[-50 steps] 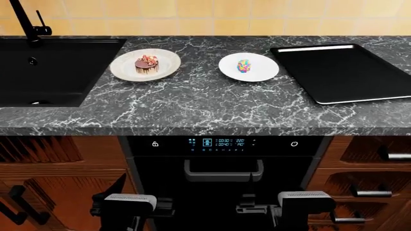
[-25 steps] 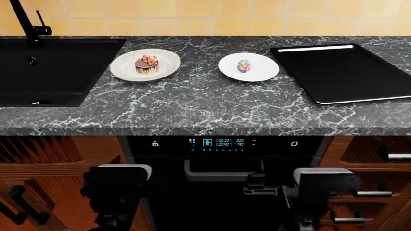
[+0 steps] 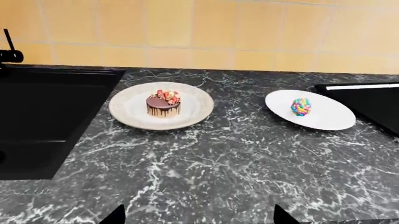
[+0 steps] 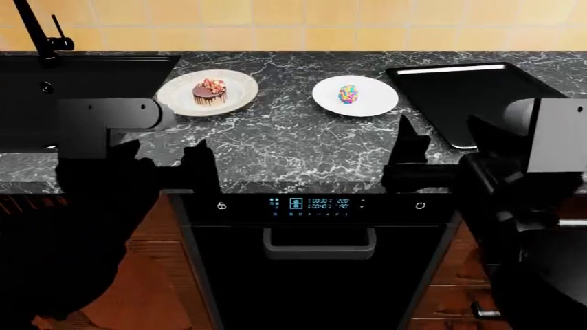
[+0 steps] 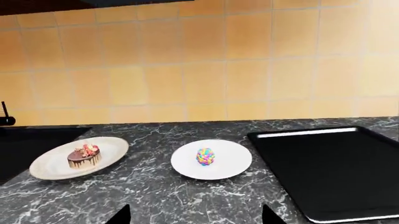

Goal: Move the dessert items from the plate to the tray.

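Both grippers, left [image 4: 163,167] and right [image 4: 438,155], spread open at counter edge [image 4: 293,184], desserts plated beyond.

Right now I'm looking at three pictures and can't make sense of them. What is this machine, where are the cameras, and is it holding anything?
It is a simulated two-armed robot facing a kitchen counter. One picture looks down from its head; the other two come from cameras near each pincer. In the head view the dark shapes are its arms: the left pincer and right pincer, both open and holding nothing. On the counter sit a chocolate cake on a plate, a candy egg on a white plate, and an empty black tray to their right. A black sink lies at the far left. The sweets are not yet moved.
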Motion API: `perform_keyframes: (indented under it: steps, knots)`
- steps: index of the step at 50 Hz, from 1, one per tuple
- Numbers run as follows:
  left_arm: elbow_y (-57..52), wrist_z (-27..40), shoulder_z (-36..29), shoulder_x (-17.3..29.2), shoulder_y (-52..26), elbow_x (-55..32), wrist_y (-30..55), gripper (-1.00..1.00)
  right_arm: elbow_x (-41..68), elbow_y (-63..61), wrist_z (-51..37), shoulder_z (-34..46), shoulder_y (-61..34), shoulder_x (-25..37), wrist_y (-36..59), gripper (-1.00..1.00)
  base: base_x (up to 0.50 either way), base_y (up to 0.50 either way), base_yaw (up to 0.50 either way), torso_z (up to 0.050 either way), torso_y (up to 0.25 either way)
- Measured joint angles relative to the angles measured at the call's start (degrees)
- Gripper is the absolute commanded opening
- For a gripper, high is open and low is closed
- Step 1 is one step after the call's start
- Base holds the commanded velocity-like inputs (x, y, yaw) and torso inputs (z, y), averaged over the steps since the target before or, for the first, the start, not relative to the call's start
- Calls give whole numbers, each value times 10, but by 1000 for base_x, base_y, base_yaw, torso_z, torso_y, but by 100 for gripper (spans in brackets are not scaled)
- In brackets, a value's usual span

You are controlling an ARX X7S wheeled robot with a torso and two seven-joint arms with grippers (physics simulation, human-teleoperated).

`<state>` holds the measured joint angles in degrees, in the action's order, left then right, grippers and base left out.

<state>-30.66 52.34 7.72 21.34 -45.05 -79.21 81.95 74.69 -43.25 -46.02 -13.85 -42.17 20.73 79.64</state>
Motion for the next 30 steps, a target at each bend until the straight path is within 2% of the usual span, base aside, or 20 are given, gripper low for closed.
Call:
perform_keyframes:
  steps: [6,12,20,30]
  knots:
    - [44,111,-30,52,-91,-154,5,100,152,47,-118,28,-106,49,14,100,0,0,0,0,0]
    - [76,180,-61,93,-170,-252,4,100,245,84,-188,59,-192,87,19,100,0,0,0,0,0]
    - [120,229,-103,132,-264,-329,1,100,326,130,-244,100,-290,128,13,100,0,0,0,0,0]
    - [195,258,-162,163,-365,-398,-9,100,372,187,-270,139,-382,152,1,100,68,0,0,0,0]
